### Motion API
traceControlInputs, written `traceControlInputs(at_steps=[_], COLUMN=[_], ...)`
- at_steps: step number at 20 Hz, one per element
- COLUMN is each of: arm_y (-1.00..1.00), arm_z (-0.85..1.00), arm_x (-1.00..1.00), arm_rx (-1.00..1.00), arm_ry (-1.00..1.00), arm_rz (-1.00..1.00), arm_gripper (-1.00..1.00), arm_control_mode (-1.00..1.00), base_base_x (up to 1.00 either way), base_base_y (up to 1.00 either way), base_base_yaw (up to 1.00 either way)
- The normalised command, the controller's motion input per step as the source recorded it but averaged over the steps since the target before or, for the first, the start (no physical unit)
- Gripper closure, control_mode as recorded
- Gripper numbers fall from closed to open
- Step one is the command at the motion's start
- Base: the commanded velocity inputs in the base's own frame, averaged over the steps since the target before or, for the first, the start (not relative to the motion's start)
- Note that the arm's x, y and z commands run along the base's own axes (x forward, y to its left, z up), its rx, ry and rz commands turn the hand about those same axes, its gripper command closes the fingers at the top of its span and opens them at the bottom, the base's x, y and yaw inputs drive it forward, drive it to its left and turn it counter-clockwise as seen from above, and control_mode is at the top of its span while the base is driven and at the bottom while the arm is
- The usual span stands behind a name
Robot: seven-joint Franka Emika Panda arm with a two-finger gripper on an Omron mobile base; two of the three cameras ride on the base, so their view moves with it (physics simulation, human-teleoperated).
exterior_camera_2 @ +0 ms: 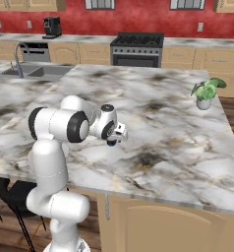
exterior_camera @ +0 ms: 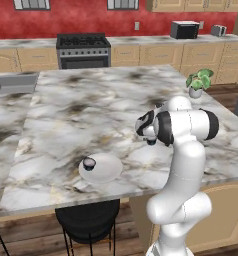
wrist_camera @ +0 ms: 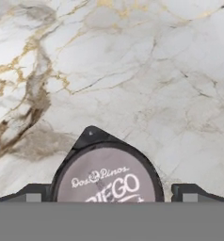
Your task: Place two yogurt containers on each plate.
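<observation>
Marble island counter (exterior_camera: 91,105) spans mid-frame; one plate (exterior_camera: 108,170) sits lower centre with a yogurt cup (exterior_camera: 89,163) on its left. The gripper (wrist_camera: 112,196) spreads wide around another cup (wrist_camera: 107,176), its lower half cut off.

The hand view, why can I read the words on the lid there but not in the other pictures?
In the hand view the camera sits close above the round pale-topped yogurt cup, so its lettering is large, though cut off below. In the left base view the cup on the round white plate is tiny and soft; the right base view is similarly coarse.
</observation>
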Motion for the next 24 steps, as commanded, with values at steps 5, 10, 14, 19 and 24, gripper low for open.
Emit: traceControlInputs(at_steps=[5, 10, 14, 19, 24], arm_y=[0.00, 0.00, 0.00, 0.04, 0.03], arm_z=[0.00, 0.00, -0.02, -0.20, -0.18], arm_x=[0.00, 0.00, 0.00, 0.00, 0.00], arm_rx=[0.00, 0.00, 0.00, 0.00, 0.00], arm_ry=[0.00, 0.00, 0.00, 0.00, 0.00], arm_rz=[0.00, 0.00, 0.00, 0.00, 0.00], arm_gripper=[-1.00, -1.00, -1.00, -1.00, 1.00], arm_control_mode=[-1.00, -1.00, -1.00, -1.00, -1.00], base_base_x=[0.00, 0.00, 0.00, 0.00, 0.00], base_base_y=[0.00, 0.00, 0.00, 0.00, 0.00], base_base_yaw=[0.00, 0.00, 0.00, 0.00, 0.00])
